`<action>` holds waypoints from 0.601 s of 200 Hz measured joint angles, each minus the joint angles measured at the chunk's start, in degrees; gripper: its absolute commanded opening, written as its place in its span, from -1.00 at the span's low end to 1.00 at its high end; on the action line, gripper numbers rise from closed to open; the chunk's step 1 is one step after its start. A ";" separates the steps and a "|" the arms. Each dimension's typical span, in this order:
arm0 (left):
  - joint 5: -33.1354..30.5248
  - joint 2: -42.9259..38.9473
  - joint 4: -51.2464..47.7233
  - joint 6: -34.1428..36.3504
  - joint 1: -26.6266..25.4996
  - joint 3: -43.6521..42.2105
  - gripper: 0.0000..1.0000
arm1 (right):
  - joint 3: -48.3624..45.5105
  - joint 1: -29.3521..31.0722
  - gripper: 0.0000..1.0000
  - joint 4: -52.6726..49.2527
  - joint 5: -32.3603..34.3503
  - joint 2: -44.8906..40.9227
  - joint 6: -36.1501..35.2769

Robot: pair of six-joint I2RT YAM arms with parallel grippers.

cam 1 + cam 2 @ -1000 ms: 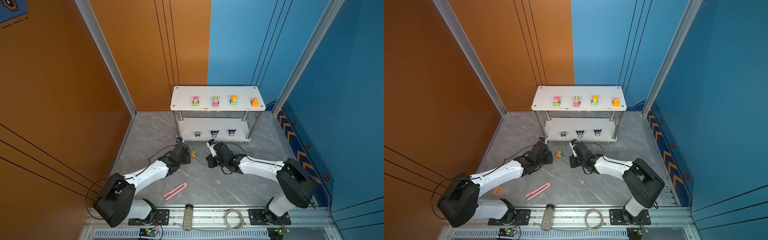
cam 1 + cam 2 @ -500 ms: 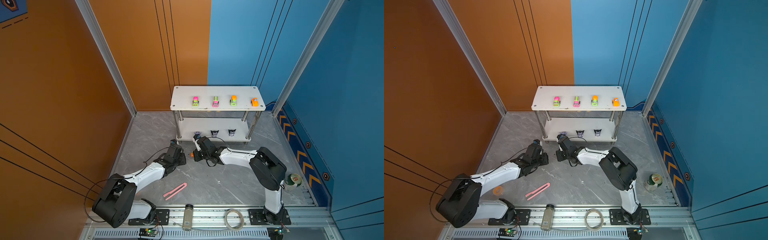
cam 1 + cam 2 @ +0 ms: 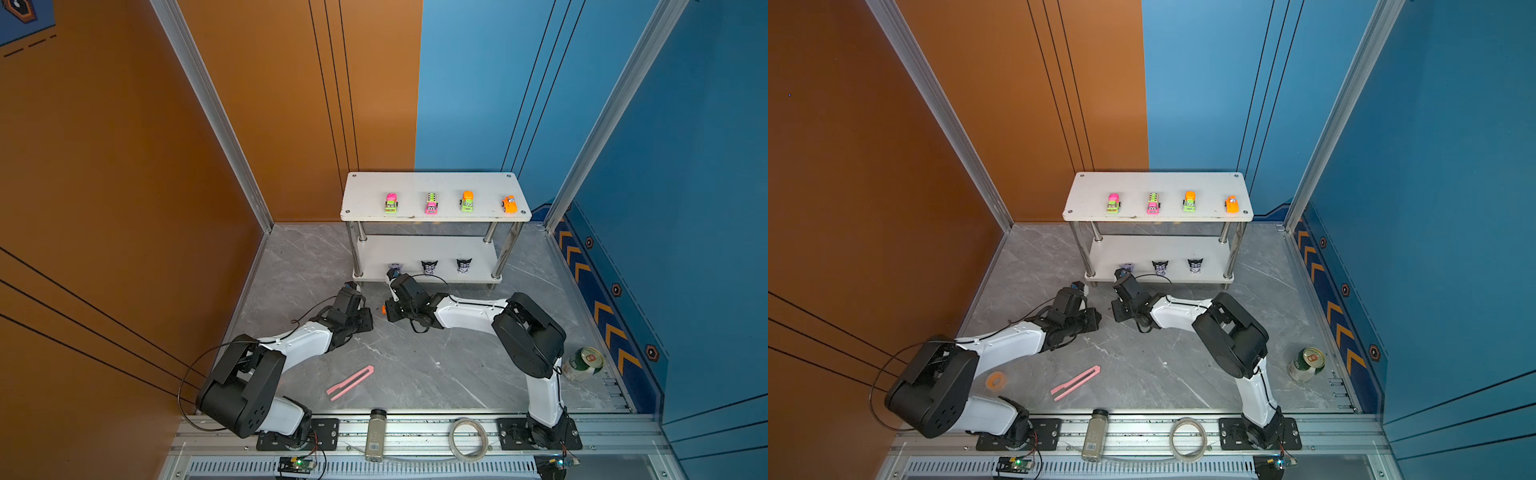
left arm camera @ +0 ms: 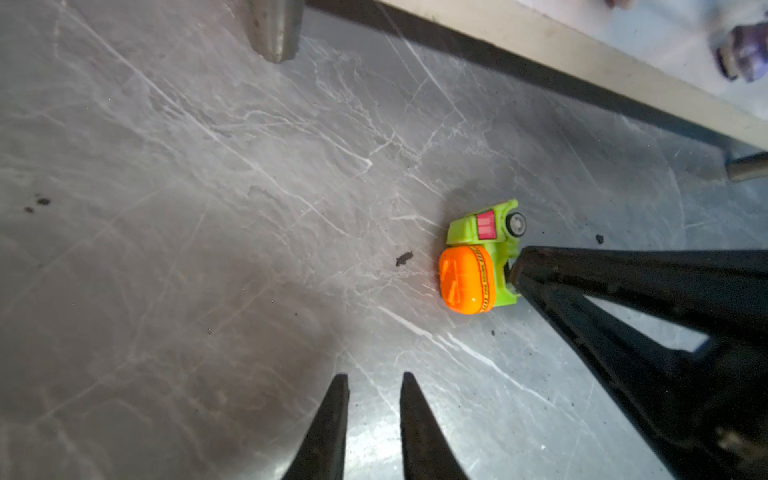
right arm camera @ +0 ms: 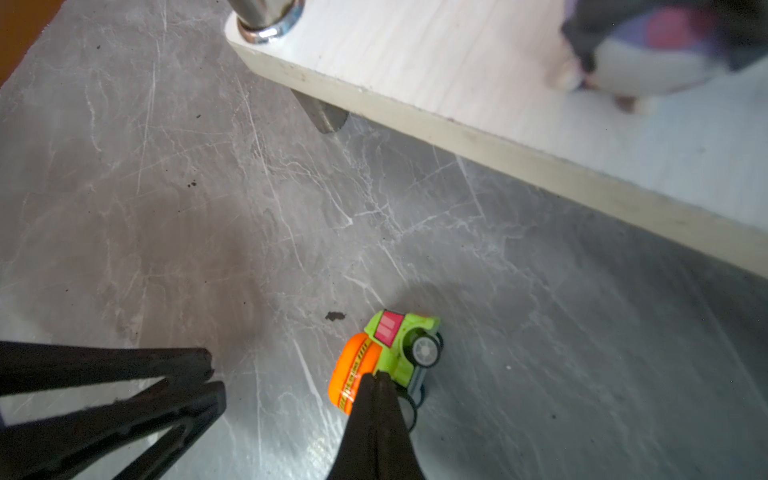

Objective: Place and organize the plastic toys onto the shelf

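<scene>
Righting the tipped orange-and-green toy car (image 4: 478, 266), lying on the floor (image 4: 208, 208) just before the shelf (image 5: 415, 54), probably wants a gentle nudge from the closed right gripper (image 5: 376, 380) before the slightly parted left gripper (image 4: 374, 377) straddles it.

High over my bases, both top views stare steeply down toward the far orange wall panel (image 3: 270, 104) and blue wall panel (image 3: 478, 83), covering the whole grey marble-patterned floor (image 3: 415, 365) and the white two-tier shelf on chrome legs (image 3: 434, 183). My wrist cameras hover close to that floor, facing the shelf's lower board past my left gripper (image 4: 374, 378) and right gripper (image 5: 377, 380); both frame one green-and-orange plastic toy car (image 4: 478, 266) from either side.
</scene>
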 measured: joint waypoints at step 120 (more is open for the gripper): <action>1.07 1.29 -0.17 -0.07 -3.65 4.42 -0.12 | -13.70 -2.93 -1.00 7.32 1.25 -4.79 2.78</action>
